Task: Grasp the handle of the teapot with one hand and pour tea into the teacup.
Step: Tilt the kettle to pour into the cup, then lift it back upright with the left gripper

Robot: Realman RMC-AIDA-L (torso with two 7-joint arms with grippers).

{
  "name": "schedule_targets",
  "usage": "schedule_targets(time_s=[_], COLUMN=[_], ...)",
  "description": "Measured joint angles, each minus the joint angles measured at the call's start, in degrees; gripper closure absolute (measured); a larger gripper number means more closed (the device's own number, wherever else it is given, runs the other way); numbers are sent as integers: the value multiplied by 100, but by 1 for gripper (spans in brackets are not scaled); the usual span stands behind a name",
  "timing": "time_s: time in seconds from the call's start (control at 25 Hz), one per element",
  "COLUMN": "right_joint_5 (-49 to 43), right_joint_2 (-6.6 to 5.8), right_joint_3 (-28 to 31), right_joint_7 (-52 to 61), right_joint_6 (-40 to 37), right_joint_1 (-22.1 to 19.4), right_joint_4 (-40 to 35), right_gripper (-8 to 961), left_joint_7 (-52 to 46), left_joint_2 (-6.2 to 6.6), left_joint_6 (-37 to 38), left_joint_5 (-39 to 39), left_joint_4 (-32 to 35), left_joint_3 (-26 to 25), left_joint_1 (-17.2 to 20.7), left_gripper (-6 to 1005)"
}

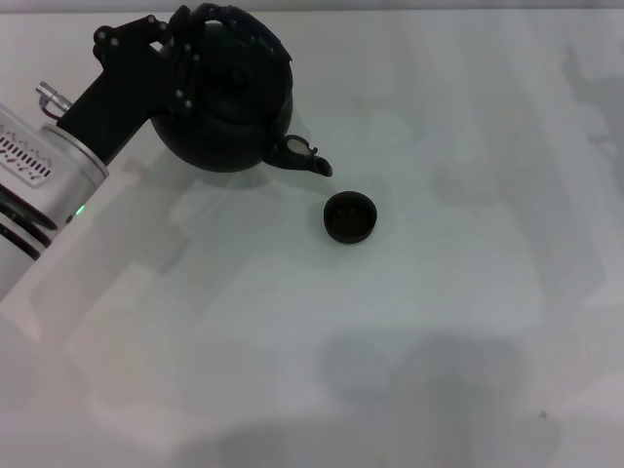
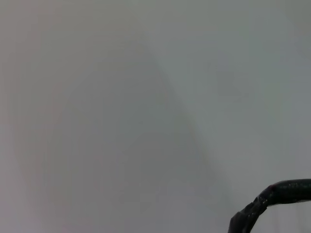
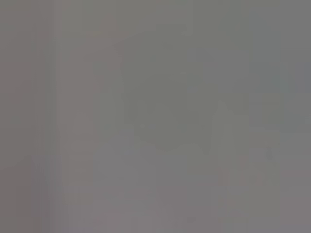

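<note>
Head view: left pincer point(image 1: 185, 39) pinching the handle point(image 1: 255, 31), teapot point(image 1: 229, 102) tilted (spout beside teacup point(image 1: 349, 216)).

A plain grey blur with faint vertical banding, no distinct object or edge anywhere.

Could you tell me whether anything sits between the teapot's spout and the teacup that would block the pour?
Nothing visible does. The left gripper is at the handle of the teapot; only bare table separates its spout from the teacup.
</note>
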Motion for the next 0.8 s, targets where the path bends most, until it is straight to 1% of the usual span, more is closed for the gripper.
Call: schedule_targets(time_s=[0.24,0.56,0.8], right_joint_5=[-2,-5,1], right_joint_2=[0,0,-12], right_joint_3=[24,29,38], right_joint_7=[0,0,0], right_joint_6=[-5,-1,17], right_joint_1=[-7,-4,-3], right_joint_4=[10,-14,-40], right_gripper=[112,112,112], left_joint_7=[-2,45,426], left_joint_2=[4,-15,-29], left_joint_6=[-132,-341,-352], left_joint_5=[44,198,386], left_joint_4=[61,65,61], left_joint_3=[59,100,129], left_joint_1=[-80,-304,-389], left_gripper=[886,888,890])
